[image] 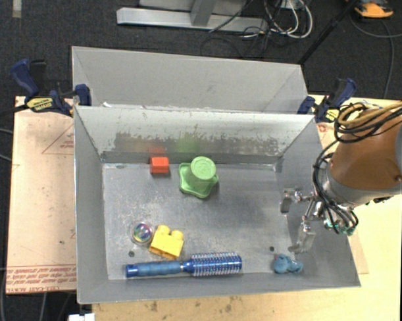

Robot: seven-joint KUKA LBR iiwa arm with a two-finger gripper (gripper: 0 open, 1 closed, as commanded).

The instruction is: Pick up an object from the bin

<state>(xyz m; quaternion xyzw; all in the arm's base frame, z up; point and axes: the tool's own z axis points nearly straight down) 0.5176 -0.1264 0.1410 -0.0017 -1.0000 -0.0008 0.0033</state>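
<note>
No text, label, brand or number can be read on the bin [88, 185] or its contents.

Arm comes in from right, wrist under orange cover [369, 162], black cables [360, 116] looped over its top. Metal gripper [297, 222] hangs off the wrist's left side, pointing down, low.

Small light-blue lump [286, 264] in the bin's [245, 204] front-right corner
</note>
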